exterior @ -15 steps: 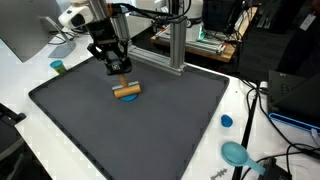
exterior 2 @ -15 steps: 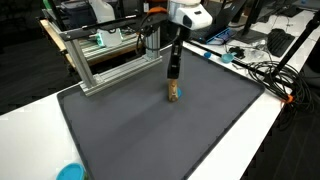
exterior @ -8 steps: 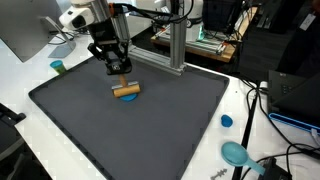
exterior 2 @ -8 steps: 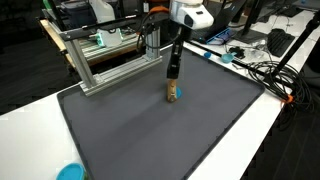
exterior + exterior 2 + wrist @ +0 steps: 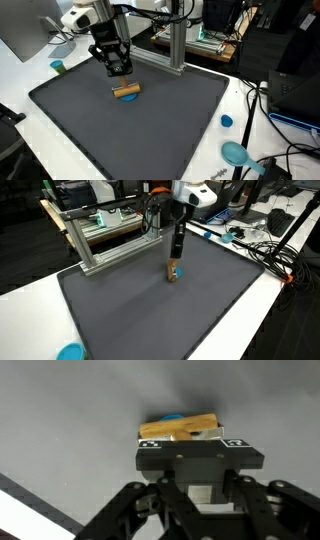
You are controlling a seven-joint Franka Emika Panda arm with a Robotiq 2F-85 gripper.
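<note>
The end effector (image 5: pixel 119 70) has not lifted, its opening too unclear to judge, and is still holding the wooden block (image 5: pixel 126 91) by its handle, the block just below it, resting on a blue piece (image 5: pixel 129 98) on the desk (image 5: pixel 160 125).

Bright even exteriors, soft wrist view

Both exterior views are brightly, evenly lit from overhead, but small and slightly soft. The dark mat (image 5: pixel 130 125) reads matte, and the white table (image 5: pixel 15 72) is nearly blown out. Wrist view is dimmer and grey, with the wooden block (image 5: pixel 180 428) blurred.
</note>
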